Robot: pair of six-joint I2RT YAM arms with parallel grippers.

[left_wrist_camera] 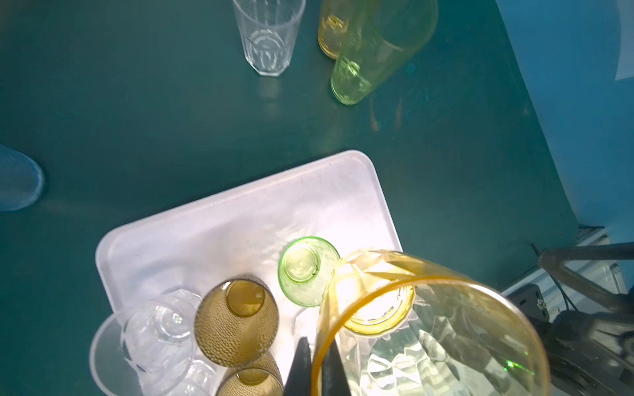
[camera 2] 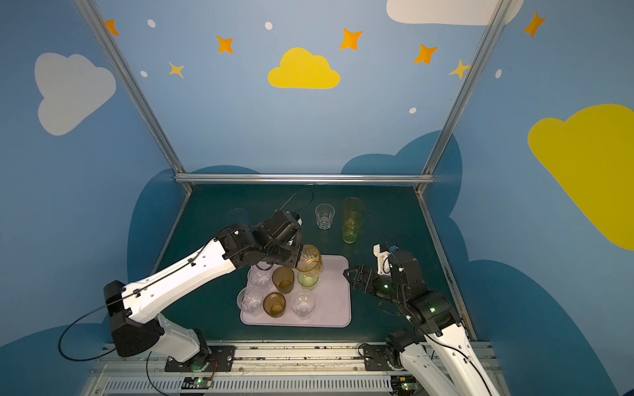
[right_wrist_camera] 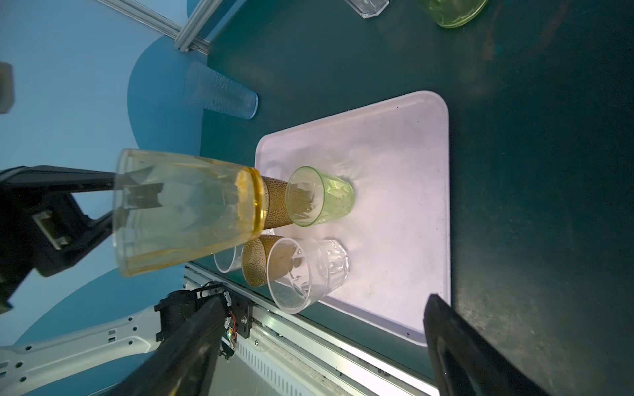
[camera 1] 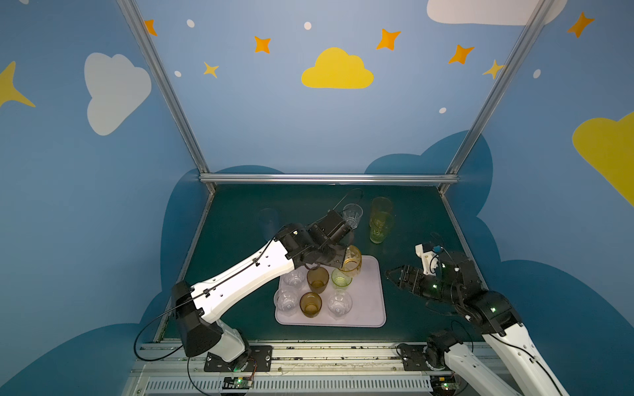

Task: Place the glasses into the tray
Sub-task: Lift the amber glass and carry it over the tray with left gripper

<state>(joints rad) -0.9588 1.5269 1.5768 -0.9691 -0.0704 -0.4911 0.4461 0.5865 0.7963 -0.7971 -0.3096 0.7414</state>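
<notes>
Dark green tabletop (camera 1: 240, 240) within blue cloud-painted walls (camera 1: 308, 137). The left end effector (camera 1: 343, 263) grips the rim of the orange faceted glass (camera 1: 353, 260), held above the far part of the lilac tray (camera 1: 370, 301), beside the green glass (camera 1: 341, 278). The right end effector (camera 2: 348, 278) hovers with jaws spread near the tray's edge. Brown glasses (camera 1: 317, 279) and clear glasses (camera 1: 339, 303) stand in the tray; a clear faceted glass (camera 1: 352, 215), yellow-green tall glass (camera 1: 379, 229) and pale blue glass (right_wrist_camera: 219, 91) stand outside it.
</notes>
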